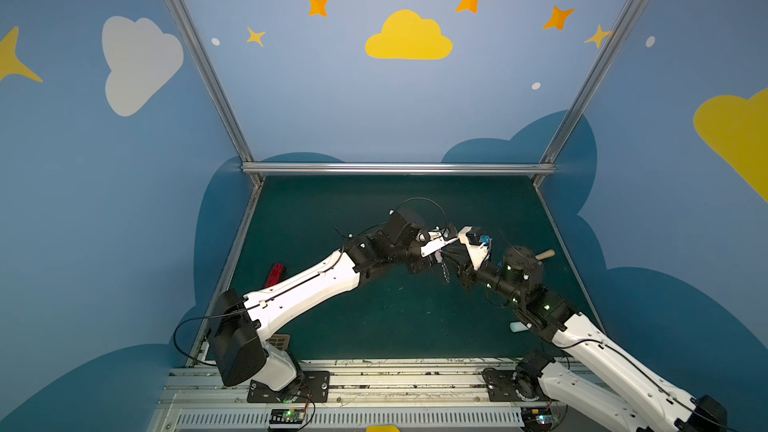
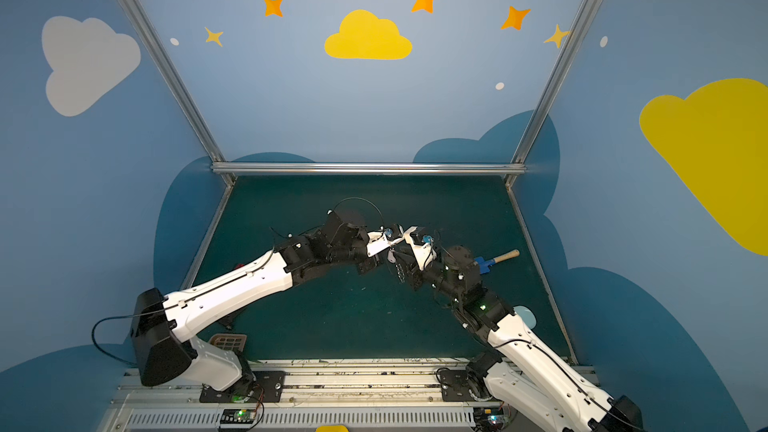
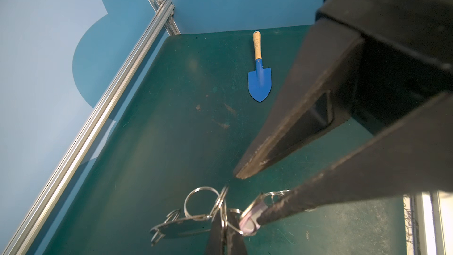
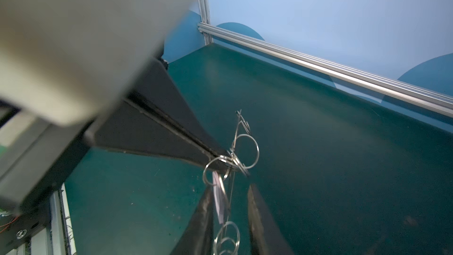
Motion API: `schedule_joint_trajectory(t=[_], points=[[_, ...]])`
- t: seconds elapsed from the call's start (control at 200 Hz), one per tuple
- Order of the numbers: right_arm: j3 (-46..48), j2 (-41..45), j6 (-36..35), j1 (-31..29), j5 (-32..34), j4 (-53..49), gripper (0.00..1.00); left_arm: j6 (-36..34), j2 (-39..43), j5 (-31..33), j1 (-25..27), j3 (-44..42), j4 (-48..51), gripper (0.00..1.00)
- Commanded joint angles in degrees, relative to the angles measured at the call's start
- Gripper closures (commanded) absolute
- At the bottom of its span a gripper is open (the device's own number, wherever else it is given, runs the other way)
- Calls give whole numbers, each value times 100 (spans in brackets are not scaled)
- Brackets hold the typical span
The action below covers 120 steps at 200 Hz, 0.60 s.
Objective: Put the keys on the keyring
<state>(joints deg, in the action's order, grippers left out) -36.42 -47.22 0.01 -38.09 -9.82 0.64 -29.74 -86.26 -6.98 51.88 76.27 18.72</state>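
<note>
The keyring hangs in the air over the mat's middle, its grey plate (image 3: 181, 226) flat beside several silver split rings (image 3: 199, 201). My left gripper (image 3: 225, 217) is shut on one of those rings; its tips (image 4: 224, 159) pinch it. The key's pale head (image 3: 250, 219) hangs among the rings, against one finger (image 3: 282, 207) of my right gripper. My right gripper (image 4: 230, 190) is open, its jaws apart around the key (image 4: 218, 199) and lower rings (image 4: 226, 236). Whether the key is threaded on a ring I cannot tell. In both top views the grippers meet at the rings (image 1: 445, 274) (image 2: 400, 272).
A blue trowel (image 3: 259, 79) (image 2: 496, 260) with a wooden handle lies on the green mat (image 1: 374, 209) behind the right arm. A red gadget (image 1: 275, 275) lies at the left, a pale blue spatula (image 2: 524, 315) at the right, a brown slotted piece (image 2: 227, 342) by the left base.
</note>
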Motion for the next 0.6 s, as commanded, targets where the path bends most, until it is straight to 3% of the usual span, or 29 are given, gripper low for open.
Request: schedule_joint_trajectory(t=[0.0, 0.27, 0.596], points=[[-59, -33, -58, -32, -204, -64, 78, -39, 137, -79, 46, 99, -203, 96], [-16, -50, 63, -23, -380, -121, 70, -52, 153, -16, 51, 99, -238, 96], [123, 63, 323, 38, -206, -123, 69, -49, 237, 65, 50, 13, -325, 96]])
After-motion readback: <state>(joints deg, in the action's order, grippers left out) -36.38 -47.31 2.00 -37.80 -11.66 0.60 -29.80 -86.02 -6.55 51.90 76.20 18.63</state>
